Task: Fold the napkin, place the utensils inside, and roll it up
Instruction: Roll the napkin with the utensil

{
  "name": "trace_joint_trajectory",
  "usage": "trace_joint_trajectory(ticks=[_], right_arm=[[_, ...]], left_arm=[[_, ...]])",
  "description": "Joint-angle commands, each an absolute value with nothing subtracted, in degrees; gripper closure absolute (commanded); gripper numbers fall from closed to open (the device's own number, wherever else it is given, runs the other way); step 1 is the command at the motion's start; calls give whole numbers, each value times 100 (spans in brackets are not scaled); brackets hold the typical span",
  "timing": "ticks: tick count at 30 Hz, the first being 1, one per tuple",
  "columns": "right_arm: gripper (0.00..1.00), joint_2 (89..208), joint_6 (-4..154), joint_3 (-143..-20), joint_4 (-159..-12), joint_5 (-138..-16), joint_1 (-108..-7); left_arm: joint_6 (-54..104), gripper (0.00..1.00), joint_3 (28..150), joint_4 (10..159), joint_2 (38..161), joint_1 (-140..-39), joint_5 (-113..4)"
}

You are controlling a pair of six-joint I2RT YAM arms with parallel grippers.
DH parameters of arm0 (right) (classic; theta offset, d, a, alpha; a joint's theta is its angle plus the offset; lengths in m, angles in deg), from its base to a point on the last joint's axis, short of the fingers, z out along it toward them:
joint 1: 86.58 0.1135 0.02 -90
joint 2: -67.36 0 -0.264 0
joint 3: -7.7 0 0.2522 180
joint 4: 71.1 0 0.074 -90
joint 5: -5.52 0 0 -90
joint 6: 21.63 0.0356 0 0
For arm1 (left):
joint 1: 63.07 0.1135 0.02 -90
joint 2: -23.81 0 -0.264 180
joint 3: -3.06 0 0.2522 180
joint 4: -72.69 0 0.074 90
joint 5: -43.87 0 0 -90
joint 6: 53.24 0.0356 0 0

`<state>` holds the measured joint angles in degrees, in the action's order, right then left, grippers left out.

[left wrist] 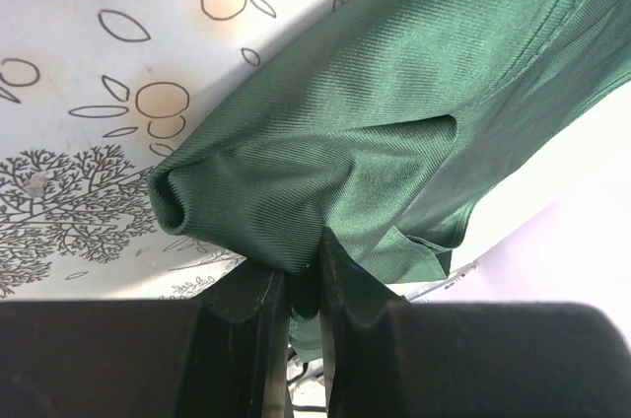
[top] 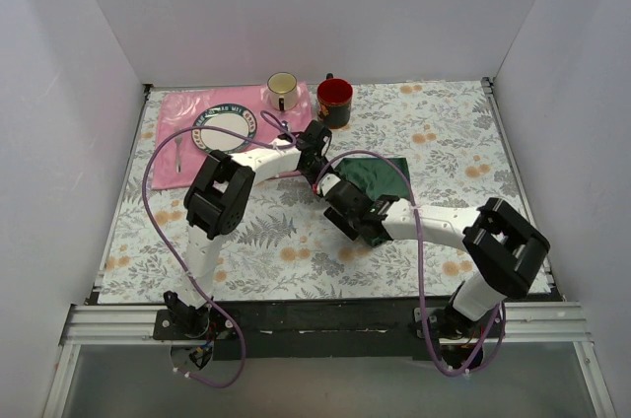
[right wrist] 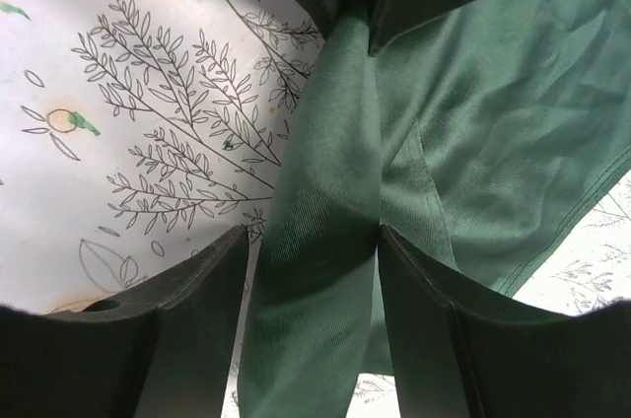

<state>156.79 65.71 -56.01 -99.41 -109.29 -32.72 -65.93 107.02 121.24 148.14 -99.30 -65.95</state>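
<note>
The dark green napkin (top: pixel 383 177) lies mostly flat, with its left edge folded over, on the flowered tablecloth, right of centre. My left gripper (top: pixel 318 174) reaches its left end. In the left wrist view this gripper (left wrist: pixel 304 275) is shut on a pinch of the napkin (left wrist: pixel 394 122), just beside the fold's open end. My right gripper (top: pixel 342 199) sits close below it. In the right wrist view this gripper (right wrist: pixel 314 241) stands open astride a thick fold of the napkin (right wrist: pixel 325 270); the right finger (right wrist: pixel 424 290) touches the cloth and the left finger (right wrist: pixel 197 285) stands apart. A small silver fork is in view.
A pink placemat (top: pixel 192 107) lies at the back left with a plate (top: pixel 225 130) and a small silver fork (top: pixel 178 154) on it. A beige mug (top: pixel 283 91) and a red mug (top: pixel 334 101) stand behind the arms. White walls enclose three sides.
</note>
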Motion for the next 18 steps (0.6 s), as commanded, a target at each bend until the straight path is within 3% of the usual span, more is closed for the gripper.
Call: trace_joint_trajectory(ticks=[1,6,12,13,18], right_arm=[[41,15911,6353,-5571,-9576,-11488,-3165],[49,16078,6213,-5571,-9567,-11585,-3165],[83,16281,5896,-5633,-9611,-11524,-3183],[96,16307,5896,-5642,-9629,-11376,-3183],[99,16298,6054,-5677,-9743,-10655,-3384]], left_arm=[[-6607,100,10700,12591,14931,-9884,-6863],[-6581,100,10770,12661,14957,-9858,-6925],[-6379,100,10814,12697,15045,-9840,-7056],[-6335,100,10814,12697,15098,-9832,-7057],[-5861,100,10762,12513,15116,-9832,-6881]])
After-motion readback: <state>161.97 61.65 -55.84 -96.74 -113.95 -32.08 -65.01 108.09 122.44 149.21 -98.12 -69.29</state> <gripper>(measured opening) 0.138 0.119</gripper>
